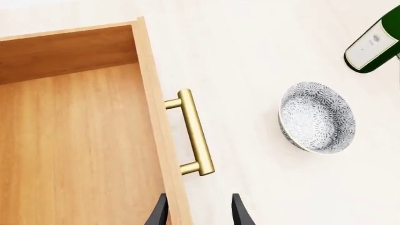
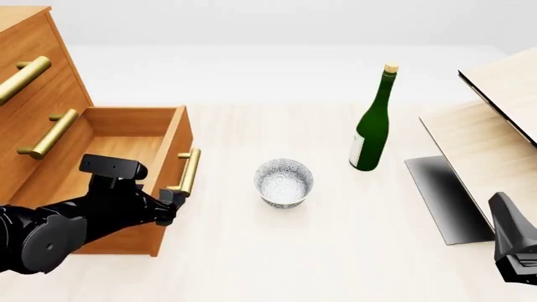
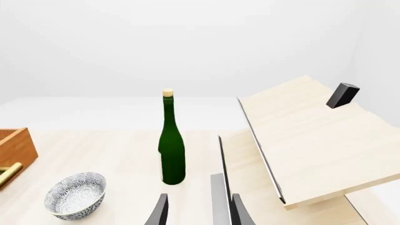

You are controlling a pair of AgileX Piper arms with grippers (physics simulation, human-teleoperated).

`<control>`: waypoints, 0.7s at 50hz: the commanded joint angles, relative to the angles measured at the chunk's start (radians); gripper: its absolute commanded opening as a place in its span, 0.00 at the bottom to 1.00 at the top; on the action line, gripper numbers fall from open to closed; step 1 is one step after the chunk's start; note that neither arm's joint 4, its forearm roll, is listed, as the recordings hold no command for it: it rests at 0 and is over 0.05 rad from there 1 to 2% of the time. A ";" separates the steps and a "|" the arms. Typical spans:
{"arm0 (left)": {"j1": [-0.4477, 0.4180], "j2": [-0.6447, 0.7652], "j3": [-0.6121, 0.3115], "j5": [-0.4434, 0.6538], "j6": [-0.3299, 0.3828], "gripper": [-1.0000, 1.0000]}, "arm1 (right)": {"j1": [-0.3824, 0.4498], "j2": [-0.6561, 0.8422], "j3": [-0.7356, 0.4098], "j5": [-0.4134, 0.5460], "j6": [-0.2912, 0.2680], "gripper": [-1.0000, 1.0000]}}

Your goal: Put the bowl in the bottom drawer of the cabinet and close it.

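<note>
The speckled white bowl (image 2: pixel 283 182) stands upright on the table, between the cabinet (image 2: pixel 34 94) and a green bottle. The bottom drawer (image 2: pixel 126 148) is pulled out and its wooden floor (image 1: pixel 75 150) holds nothing. My left gripper (image 2: pixel 172 206) is open just short of the near end of the drawer's brass handle (image 2: pixel 186 173). In the left wrist view its fingertips (image 1: pixel 240 213) stand apart, below the handle (image 1: pixel 190 133), with nothing between them. The bowl (image 1: pixel 317 117) lies off to one side. My right gripper (image 2: pixel 502 204) is open at the front right, well away from the bowl (image 3: pixel 75 194).
A corked green wine bottle (image 2: pixel 371 126) stands upright just right of and behind the bowl. Pale wood slanted panels (image 2: pixel 495 126) with a dark base plate (image 2: pixel 444 195) fill the right side. The two upper drawers (image 2: pixel 21 78) are shut.
</note>
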 commanded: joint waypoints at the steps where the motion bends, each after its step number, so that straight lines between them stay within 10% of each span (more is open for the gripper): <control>1: -0.071 0.001 -0.029 -0.001 -0.078 1.00 | 0.000 0.000 0.000 0.001 0.000 1.00; 35: -0.084 -0.178 -0.023 0.108 -0.047 1.00 | 0.000 0.000 0.000 0.000 0.000 1.00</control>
